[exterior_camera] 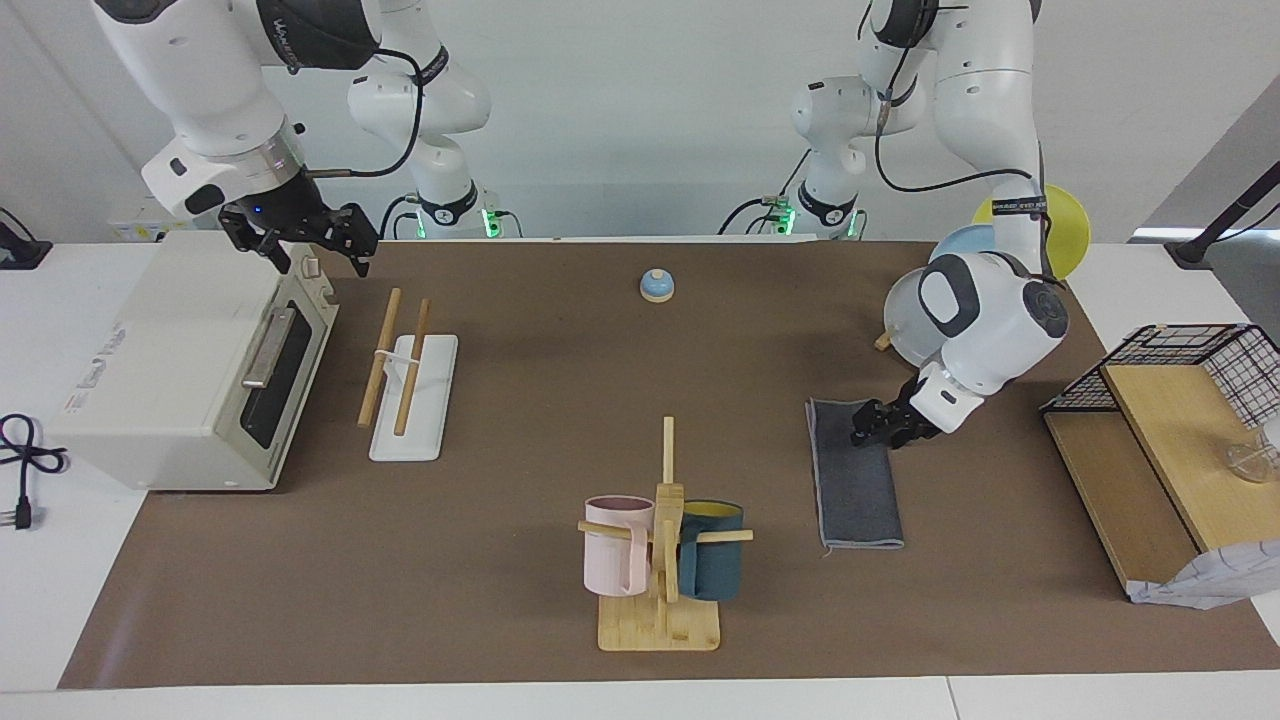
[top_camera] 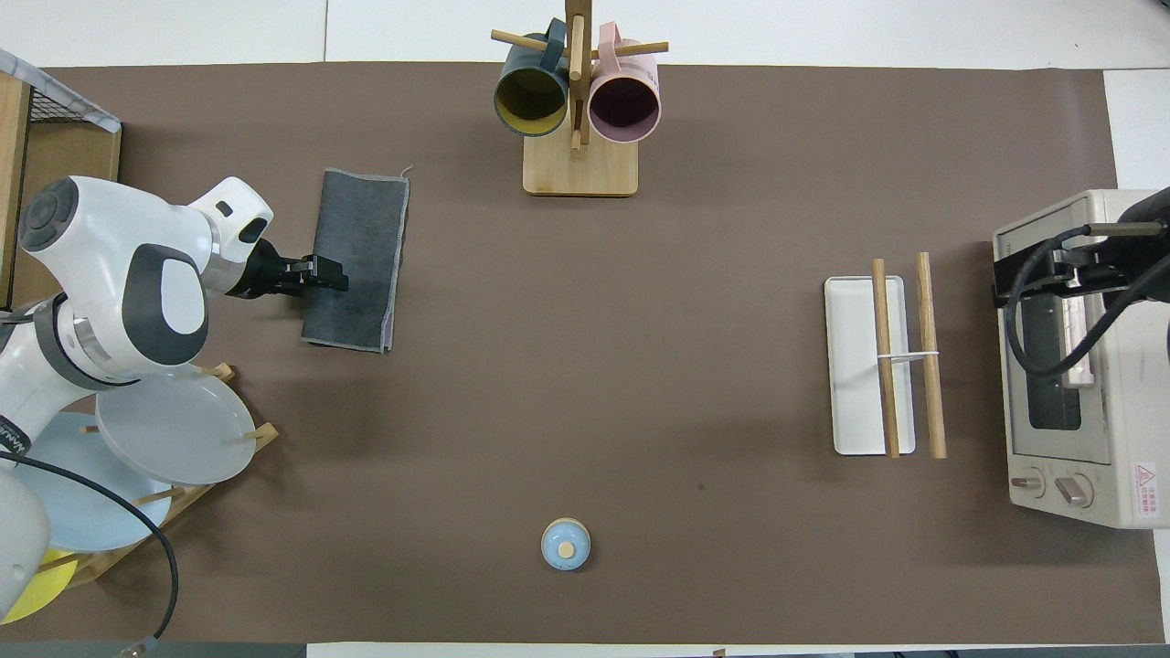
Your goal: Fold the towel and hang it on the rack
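The towel [exterior_camera: 853,473] is lying flat on the brown mat [exterior_camera: 560,420], folded into a narrow strip with its dark grey face up, at the left arm's end of the table. A thin purple edge is showing along its long side in the overhead view. It is sitting farther from the robots than the plate stand [top_camera: 137,439] and beside the mug stand [exterior_camera: 662,545], toward the left arm's end from it.

The left gripper [exterior_camera: 872,430] is reaching low over the towel's long edge at the end nearer to the robots. Its dark fingers are lying right at the cloth, but I cannot tell how far apart they are standing or whether they are pinching the fabric.

The rack [exterior_camera: 408,375] is standing well apart from the towel, at the right arm's end, just in front of the toaster oven [exterior_camera: 190,365]. The right gripper [exterior_camera: 318,243] is waiting in the air over the oven's top corner, its fingers spread wide and holding nothing.
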Available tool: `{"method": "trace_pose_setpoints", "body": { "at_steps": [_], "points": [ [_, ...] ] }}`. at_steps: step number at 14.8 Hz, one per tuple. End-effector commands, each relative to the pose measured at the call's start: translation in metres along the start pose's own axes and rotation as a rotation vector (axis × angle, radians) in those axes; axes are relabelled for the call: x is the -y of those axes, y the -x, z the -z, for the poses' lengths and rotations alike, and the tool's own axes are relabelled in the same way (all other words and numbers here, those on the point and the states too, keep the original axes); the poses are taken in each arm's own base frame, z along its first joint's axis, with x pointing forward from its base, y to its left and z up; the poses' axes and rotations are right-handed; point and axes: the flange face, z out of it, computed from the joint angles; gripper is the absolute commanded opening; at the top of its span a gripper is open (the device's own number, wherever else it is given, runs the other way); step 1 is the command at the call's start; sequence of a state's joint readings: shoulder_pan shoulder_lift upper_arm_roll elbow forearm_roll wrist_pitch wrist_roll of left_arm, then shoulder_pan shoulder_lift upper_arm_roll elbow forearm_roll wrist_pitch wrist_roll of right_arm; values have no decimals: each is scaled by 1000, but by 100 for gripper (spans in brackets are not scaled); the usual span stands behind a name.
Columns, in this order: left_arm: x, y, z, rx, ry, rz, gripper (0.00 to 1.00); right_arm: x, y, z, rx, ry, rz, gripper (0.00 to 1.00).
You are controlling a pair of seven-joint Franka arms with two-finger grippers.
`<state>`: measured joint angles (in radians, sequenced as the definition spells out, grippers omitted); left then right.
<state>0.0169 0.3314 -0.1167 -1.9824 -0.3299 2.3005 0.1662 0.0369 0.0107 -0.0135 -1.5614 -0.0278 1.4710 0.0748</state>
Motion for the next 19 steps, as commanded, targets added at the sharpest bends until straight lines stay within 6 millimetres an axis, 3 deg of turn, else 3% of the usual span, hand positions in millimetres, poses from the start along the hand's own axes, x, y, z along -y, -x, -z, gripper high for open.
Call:
{"method": "trace_pose_setpoints", "body": {
  "at_steps": [1, 6, 11, 12, 17, 19],
  "points": [
    [0, 3, -5, 1, 9, -3, 73, -2, 6, 1, 6, -14, 15, 100],
    [-4, 5, -6, 11, 10, -11, 71, -2, 6, 1, 6, -14, 16, 100],
    [-6, 10, -11, 24, 9, -14, 63, -2, 6, 1, 6, -16, 16, 100],
    [-6, 11, -11, 23, 8, -14, 56, -2, 6, 1, 6, -14, 16, 100],
    [-6, 11, -12, 26, 8, -12, 2, -2, 6, 1, 6, -16, 15, 100],
    [-5, 10, -10, 24, 9, -5, 0, -2, 6, 1, 6, -14, 16, 100]
  ]
}}
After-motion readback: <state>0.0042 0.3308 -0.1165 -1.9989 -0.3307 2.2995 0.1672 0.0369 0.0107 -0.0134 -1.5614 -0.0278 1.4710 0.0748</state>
